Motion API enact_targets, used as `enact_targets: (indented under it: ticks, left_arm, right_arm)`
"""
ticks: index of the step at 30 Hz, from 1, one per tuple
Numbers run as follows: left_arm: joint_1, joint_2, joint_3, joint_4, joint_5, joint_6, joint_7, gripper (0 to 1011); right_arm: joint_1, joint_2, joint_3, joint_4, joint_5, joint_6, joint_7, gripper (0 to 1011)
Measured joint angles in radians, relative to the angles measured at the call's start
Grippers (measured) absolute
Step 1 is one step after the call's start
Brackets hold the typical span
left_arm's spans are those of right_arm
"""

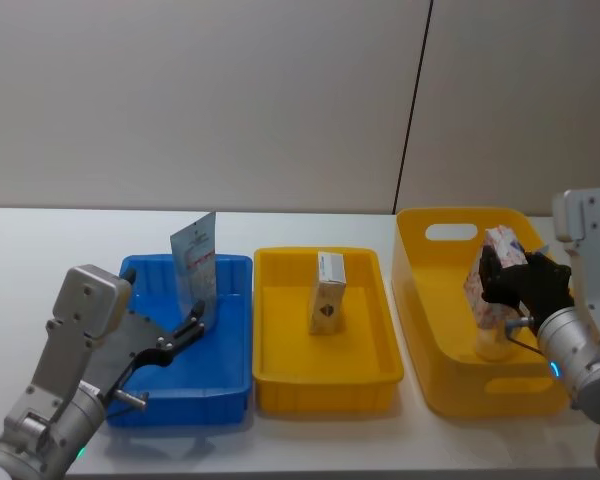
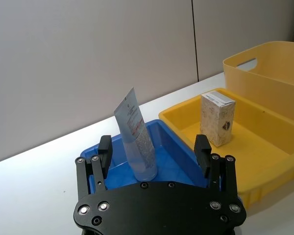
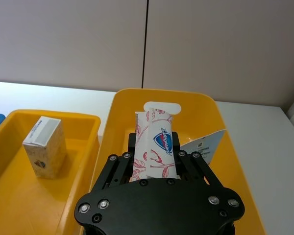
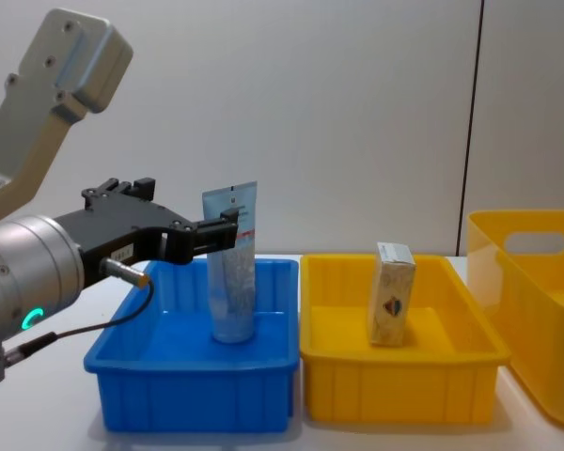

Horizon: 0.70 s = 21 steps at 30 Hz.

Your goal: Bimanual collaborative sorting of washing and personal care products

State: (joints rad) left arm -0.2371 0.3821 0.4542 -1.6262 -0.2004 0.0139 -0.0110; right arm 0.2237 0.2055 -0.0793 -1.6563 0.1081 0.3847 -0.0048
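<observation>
the pale-blue tube (image 1: pixel 195 268) stood upright on its cap in the blue tray (image 1: pixel 220 385). the left gripper (image 2: pixel 154 152) had its fingers spread to either side of the tube, not touching it, so that item looked placed. a white carton (image 1: pixel 327 293) stood in the small yellow tray (image 1: pixel 325 390), at three o'clock from the tube. further toward three o'clock, the right gripper (image 1: pixel 500 283) pinched a floral-printed pack (image 3: pixel 156 147) inside the deep yellow bin (image 1: pixel 425 320), beside a white-and-blue item (image 3: pixel 206 146). judging by this, sorting was nearly done; only this last release remained.
</observation>
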Motion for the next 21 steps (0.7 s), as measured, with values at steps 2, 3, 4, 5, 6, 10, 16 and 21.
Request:
enact_targets:
  ticks: [2,3,4,5,6,10,16,21]
  left_arm:
    - [0.000,0.000,0.000,0.000,0.000,0.000,0.000,1001]
    - [0.000,0.000,0.000,0.000,0.000,0.000,0.000,1001]
    - [0.000,0.000,0.000,0.000,0.000,0.000,0.000,1001]
    - [0.000,0.000,0.000,0.000,0.000,0.000,0.000,1001]
    - [0.000,0.000,0.000,0.000,0.000,0.000,0.000,1001]
    - [0.000,0.000,0.000,0.000,0.000,0.000,0.000,1001]
    - [0.000,0.000,0.000,0.000,0.000,0.000,0.000,1001]
    - [0.000,0.000,0.000,0.000,0.000,0.000,0.000,1001]
  right_arm:
    - [-0.002,0.001,0.000,0.002,-0.001,0.002,0.004,318]
    - [-0.002,0.002,0.000,0.002,-0.001,0.002,0.005,319]
    - [-0.003,0.003,0.000,0.004,-0.001,0.003,0.007,319]
    - [-0.004,0.003,0.000,0.004,-0.001,0.003,0.008,319]
    - [-0.004,0.003,0.000,0.004,-0.001,0.004,0.009,318]
    - [-0.006,0.005,-0.001,0.006,-0.002,0.006,0.014,422]
    - [-0.008,0.007,-0.001,0.008,-0.002,0.007,0.018,618]
    - [-0.009,0.007,-0.002,0.010,-0.003,0.009,0.021,779]
